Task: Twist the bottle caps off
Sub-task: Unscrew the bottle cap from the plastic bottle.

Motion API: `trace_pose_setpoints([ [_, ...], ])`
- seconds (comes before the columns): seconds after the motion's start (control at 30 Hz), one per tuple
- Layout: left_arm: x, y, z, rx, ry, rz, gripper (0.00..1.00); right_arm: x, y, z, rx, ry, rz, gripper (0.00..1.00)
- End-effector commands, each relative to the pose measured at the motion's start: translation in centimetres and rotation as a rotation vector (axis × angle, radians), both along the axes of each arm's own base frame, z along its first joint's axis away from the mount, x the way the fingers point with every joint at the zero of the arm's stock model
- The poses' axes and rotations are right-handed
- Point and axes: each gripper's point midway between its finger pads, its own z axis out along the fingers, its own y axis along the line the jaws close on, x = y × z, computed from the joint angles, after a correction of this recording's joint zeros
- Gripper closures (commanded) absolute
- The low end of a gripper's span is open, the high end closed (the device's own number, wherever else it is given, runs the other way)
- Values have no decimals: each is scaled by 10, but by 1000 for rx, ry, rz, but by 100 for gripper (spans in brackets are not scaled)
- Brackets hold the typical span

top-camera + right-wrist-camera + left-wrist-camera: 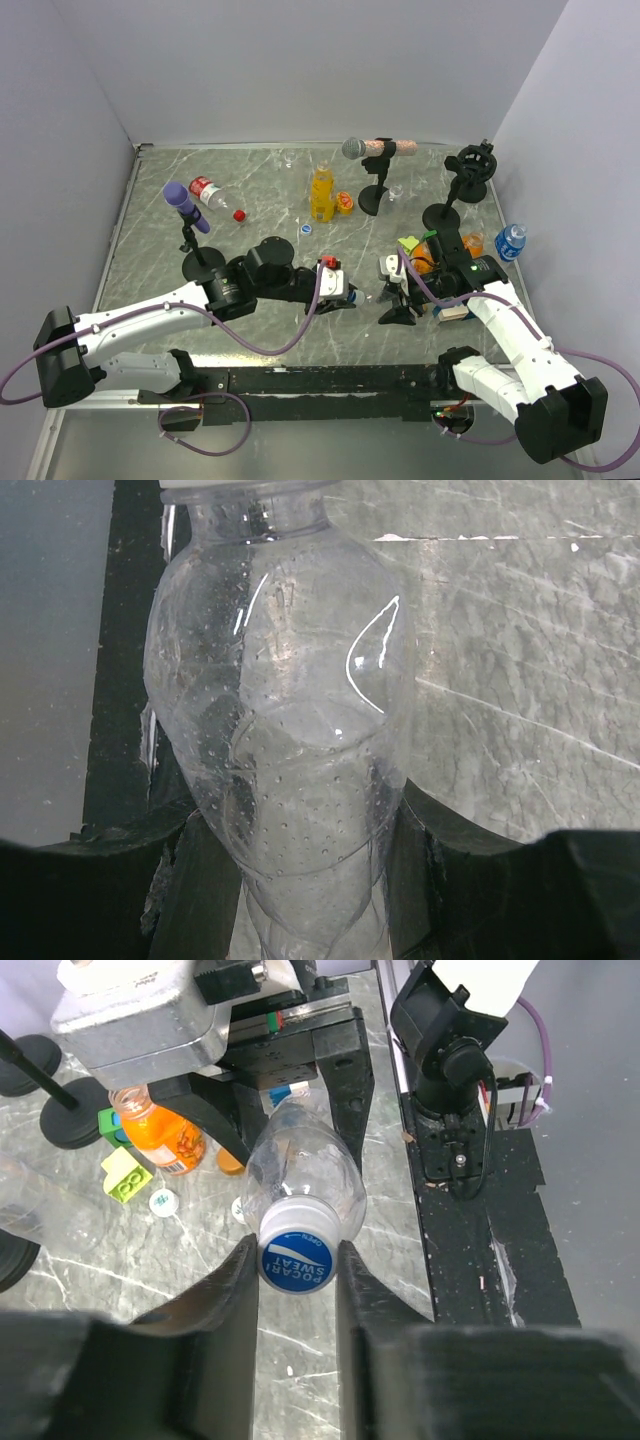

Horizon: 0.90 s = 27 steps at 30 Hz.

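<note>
My left claw (296,1265) is closed to a narrow pinch on the blue-and-white cap (296,1250), held above the table (260,190) near the middle of its near edge. Beyond it, my right claw (300,840) clamps the clear bottle (280,710). The risk is that the smooth body spins with the cap — 2 grips, no unscrewing.
</note>
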Motion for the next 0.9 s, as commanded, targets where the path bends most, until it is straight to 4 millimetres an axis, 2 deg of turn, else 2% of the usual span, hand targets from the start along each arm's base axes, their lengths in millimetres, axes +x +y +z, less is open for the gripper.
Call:
trace_pose_setpoints([
  [0.0,-10,-7,27,-68,21,-45,88,1,5,5,33,-33,31,83],
  [0.03,-9,-8,26,-64,43,-36,97,2,5,5,30,-33,29,83],
  [0.07,-10,-8,25,-61,76,-26,99,1,5,4,30,-31,31,83],
  [0.2,-13,-8,28,-67,284,51,99,3,4,3,25,-29,18,83],
  [0.27,-7,-6,28,-79,440,165,99,4,4,3,21,-30,16,83],
  [0.47,-9,-1,15,-36,832,365,99,4,5,2,20,-20,16,83],
  [0.57,-4,3,19,-55,1031,508,99,4,5,1,20,-15,17,83],
  [0.67,-4,0,30,-144,1244,553,99,4,5,1,20,-11,15,83],
  [0.77,7,0,31,-217,1375,654,99,5,5,1,19,-7,16,83],
  [0.87,11,-3,38,-225,1419,693,99,5,4,0,16,-8,12,83],
])
